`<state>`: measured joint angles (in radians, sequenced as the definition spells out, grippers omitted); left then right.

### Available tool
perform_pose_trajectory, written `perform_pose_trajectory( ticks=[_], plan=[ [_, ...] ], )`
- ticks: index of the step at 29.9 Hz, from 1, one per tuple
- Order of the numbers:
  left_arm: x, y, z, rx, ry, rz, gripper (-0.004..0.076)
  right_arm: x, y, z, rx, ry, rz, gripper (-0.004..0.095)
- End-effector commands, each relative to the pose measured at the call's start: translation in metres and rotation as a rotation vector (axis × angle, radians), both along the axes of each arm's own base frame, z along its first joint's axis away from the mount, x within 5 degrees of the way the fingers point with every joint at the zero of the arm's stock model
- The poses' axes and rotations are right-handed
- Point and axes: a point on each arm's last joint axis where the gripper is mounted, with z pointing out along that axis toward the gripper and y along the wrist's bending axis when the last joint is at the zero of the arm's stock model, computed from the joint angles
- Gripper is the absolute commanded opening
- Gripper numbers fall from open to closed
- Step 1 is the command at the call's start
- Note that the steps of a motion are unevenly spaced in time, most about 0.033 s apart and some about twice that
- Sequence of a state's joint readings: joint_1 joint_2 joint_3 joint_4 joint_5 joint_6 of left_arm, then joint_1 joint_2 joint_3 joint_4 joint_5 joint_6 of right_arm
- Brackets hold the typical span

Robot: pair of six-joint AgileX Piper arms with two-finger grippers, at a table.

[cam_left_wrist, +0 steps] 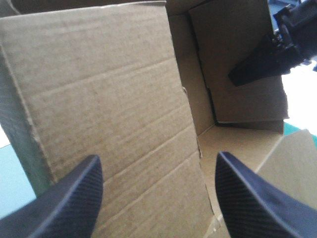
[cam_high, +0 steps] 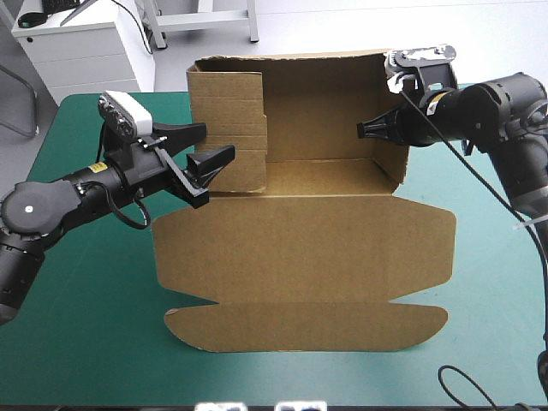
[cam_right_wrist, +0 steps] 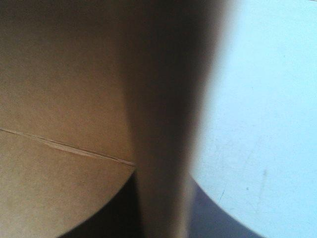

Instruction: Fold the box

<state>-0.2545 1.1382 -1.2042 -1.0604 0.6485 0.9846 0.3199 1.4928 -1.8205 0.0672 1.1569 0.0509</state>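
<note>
The brown box (cam_high: 300,240) lies in the middle of the table with its back wall (cam_high: 317,107), left wall (cam_high: 229,128) and right wall (cam_high: 390,167) standing. Its front panels (cam_high: 308,325) lie flat toward the near edge. My left gripper (cam_high: 205,145) is open at the left wall's near edge, and in the left wrist view its fingers (cam_left_wrist: 64,203) stand wide apart with that wall (cam_left_wrist: 109,114) just ahead of them. My right gripper (cam_high: 370,128) is shut on the right wall's upper edge, one finger inside the box. The right wrist view shows the board (cam_right_wrist: 64,99) edge-on between its fingers.
Teal-green cover (cam_high: 86,325) shows to the left, the right and in front of the box. The box's back wall stands close to the table's far edge. In the left wrist view the right gripper (cam_left_wrist: 252,67) shows across the box's inside.
</note>
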Motion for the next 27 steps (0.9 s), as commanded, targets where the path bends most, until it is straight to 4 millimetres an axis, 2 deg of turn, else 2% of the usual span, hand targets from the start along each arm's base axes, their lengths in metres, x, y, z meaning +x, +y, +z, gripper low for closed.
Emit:
perform_pose_trajectory(
  ticks=[1,5,7,9,12,21,27],
  plan=[
    [-0.007,-0.004,0.017,-0.039,-0.065,0.033,0.0477,-0.015,0.004,0.028,0.12,-0.127,0.035,-0.0017],
    [-0.01,-0.011,0.017,-0.046,-0.068,0.004,0.0465,-0.015,0.003,0.028,0.117,-0.13,0.036,-0.0017],
    [-0.012,-0.013,0.017,-0.044,-0.066,-0.013,0.0424,-0.015,0.003,0.028,0.114,-0.129,0.036,-0.0018],
    [-0.014,-0.015,0.016,-0.022,-0.074,-0.056,0.0291,-0.015,0.003,0.028,0.11,-0.129,0.039,-0.0018],
    [-0.021,-0.02,0.016,-0.007,-0.09,-0.15,0.0015,-0.015,0.003,0.028,0.104,-0.13,0.044,-0.0017],
    [-0.033,-0.026,0.02,0.013,-0.126,-0.289,-0.0002,-0.015,0.001,0.026,0.064,-0.123,0.04,-0.0018],
    [-0.058,-0.026,0.056,0.06,-0.247,-0.451,-0.0003,-0.014,-0.002,0.026,0.037,-0.13,0.027,-0.0018]
  ],
)
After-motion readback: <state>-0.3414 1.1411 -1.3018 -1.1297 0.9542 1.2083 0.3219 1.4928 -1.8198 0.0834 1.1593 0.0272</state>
